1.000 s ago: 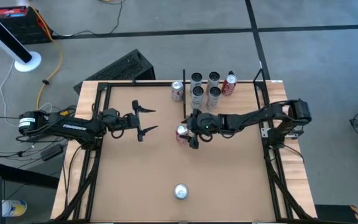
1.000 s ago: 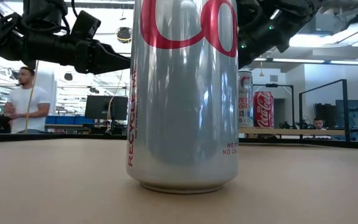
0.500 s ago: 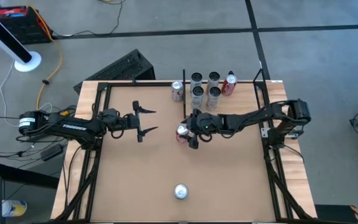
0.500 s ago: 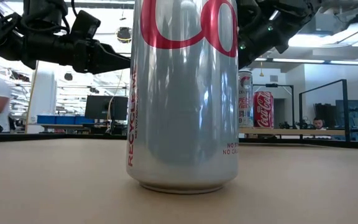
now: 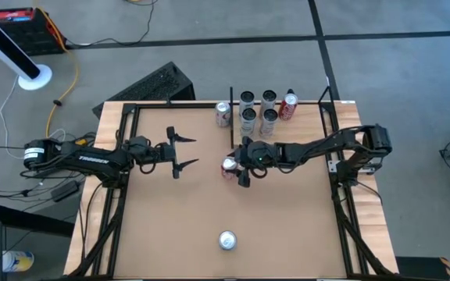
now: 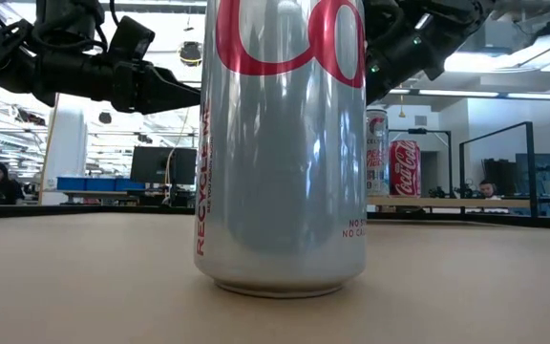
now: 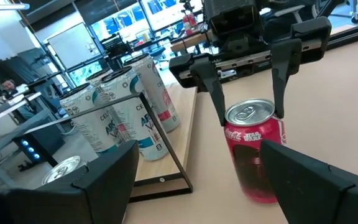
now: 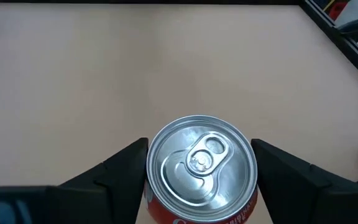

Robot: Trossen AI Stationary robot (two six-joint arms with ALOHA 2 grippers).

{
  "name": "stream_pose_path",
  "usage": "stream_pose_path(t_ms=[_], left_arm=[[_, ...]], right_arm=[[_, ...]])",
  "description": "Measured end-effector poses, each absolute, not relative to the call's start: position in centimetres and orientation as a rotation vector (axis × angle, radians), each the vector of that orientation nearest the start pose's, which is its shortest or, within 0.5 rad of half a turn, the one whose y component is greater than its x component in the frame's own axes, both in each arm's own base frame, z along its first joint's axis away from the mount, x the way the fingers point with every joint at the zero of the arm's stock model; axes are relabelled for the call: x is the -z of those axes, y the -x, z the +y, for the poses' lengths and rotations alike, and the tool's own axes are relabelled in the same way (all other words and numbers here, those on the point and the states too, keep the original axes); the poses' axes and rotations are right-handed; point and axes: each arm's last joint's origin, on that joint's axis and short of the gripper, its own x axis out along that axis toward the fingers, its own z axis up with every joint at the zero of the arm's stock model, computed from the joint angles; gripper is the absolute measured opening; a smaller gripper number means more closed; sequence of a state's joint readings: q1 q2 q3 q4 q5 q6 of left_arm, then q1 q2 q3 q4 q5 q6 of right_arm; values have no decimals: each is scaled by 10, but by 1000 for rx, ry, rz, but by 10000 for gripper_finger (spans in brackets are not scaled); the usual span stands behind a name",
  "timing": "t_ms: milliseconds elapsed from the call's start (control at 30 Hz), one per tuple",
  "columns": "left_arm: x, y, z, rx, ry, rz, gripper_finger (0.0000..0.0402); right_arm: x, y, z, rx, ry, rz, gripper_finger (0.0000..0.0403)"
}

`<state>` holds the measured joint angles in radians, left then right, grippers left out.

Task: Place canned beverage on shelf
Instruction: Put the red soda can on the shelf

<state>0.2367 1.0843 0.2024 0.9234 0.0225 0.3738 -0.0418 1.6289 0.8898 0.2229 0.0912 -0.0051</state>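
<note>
The right claw (image 5: 232,166) has narrowed around the red can (image 7: 254,149), fingers at its sides; the left claw (image 5: 184,151) stays open.

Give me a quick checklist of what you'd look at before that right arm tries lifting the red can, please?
1. Red can upright on the table: ok.
2. Right tool straddling the can, one finger on each side: ok.
3. Fingers pressed firmly on the can: cannot tell; they sit very near its sides.
4. Room on the shelf for one more can: cannot tell; several cans already stand there.
5. Left tool clear of the path, open and off to the side: ok.
6. Silver can at the near edge out of the way: ok.
</note>
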Motion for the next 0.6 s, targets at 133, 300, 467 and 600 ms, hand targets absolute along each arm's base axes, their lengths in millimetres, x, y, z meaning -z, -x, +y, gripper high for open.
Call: stream_pose_path(t_ms=[133,300,467,600], left_arm=[[-189,-190,45,-218,-378,6,320],[-188,-190,45,-217,-383,16,320],[-188,-190,45,-217,-383,17,320],[-188,-190,45,-217,-383,17,320]], right_arm=[[-206,-335,-16,108,10,523,284],[-226,-320,-15,106,10,527,283],[-245,-298,-14,95,12,563,282],[-262,-276,-13,87,6,595,282]])
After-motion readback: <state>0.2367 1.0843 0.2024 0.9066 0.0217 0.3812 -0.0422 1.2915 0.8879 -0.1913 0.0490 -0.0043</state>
